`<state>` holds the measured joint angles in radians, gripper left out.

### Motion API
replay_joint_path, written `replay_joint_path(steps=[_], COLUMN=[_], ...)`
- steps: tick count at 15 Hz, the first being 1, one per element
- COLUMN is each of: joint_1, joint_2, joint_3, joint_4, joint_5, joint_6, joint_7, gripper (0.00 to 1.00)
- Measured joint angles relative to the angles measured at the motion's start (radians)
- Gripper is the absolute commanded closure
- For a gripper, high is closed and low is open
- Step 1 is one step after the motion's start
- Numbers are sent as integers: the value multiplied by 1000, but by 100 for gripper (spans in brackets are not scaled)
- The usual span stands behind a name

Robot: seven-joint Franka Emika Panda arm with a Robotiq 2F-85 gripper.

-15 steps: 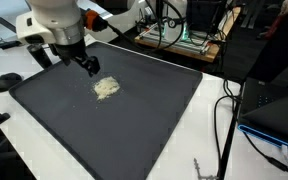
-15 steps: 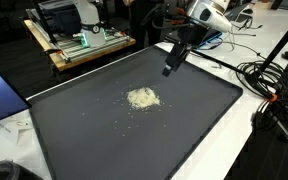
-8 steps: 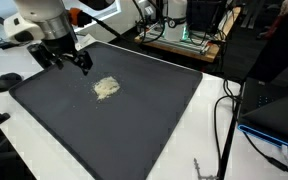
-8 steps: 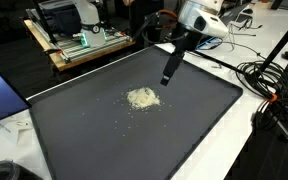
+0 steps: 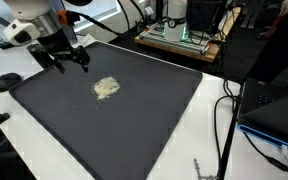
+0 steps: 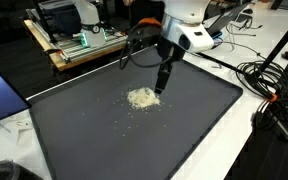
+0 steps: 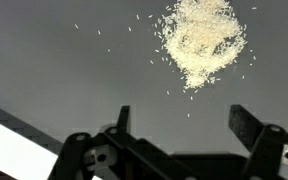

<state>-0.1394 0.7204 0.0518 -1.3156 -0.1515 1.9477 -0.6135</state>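
**Position.** The claw [image 5: 72,62] hangs over the mat [image 5: 134,130] at the upper left of the frame in an exterior view. Its jaws are spread wide and hold nothing. In the wrist view both fingers show at the bottom edge, with bare mat between them.

**Material.** The rice [image 5: 106,88] lies in a small loose heap left of centre on the mat. In the wrist view the heap sits at the upper right, ringed by stray grains. The claw is near the heap and not touching it.

**Risks, as judged.**
- A wide claw lowered onto the heap would likely plough grains outward rather than gather them.
- Loose grains would slip between the fingers.
- A fingertip pressed hard could snag and shift the mat on the bench [image 5: 210,142].
- The cables [image 6: 256,72] lie well apart, so the risk from them is low.
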Motion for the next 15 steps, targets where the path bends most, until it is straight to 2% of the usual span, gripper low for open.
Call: replay_joint_path(steps=[8,15], joint_1=[-114,-188], joint_2=[60,80], joint_3=[23,24], joint_4=[40,11], joint_5=[162,291], joint_6=[-43,-20], joint_7=[-249,-335], gripper=[0,0])
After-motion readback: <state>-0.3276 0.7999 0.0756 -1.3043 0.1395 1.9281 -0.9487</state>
